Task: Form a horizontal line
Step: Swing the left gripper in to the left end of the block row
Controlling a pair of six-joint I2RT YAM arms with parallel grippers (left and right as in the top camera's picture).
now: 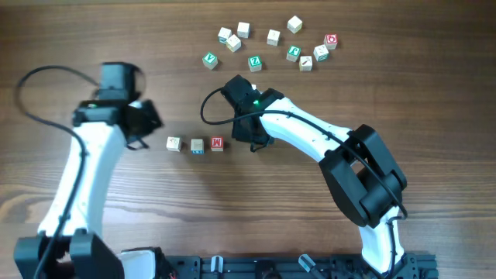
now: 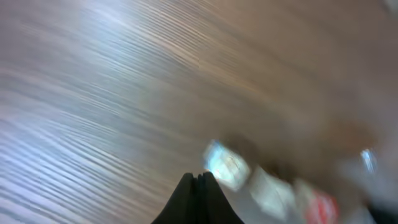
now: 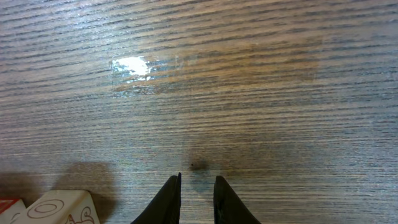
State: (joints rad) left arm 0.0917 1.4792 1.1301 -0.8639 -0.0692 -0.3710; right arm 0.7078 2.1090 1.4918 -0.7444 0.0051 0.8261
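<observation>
Wooden row, overhead: brown-marked cube (image 1: 173,143), blue-marked cube (image 1: 197,146) and red "M" cube (image 1: 217,143) sit side by side mid-table (image 1: 93,31), narrowly apart; loose cubes (image 1: 271,43) scatter near the far edge.
Left gripper (image 2: 198,186), left wrist: blurred view; black tapered fingers pressed together, empty, beside the row.
Right gripper (image 3: 196,202), right wrist: crisp grain, glare patch (image 3: 132,65); fingers slightly parted, empty.
</observation>
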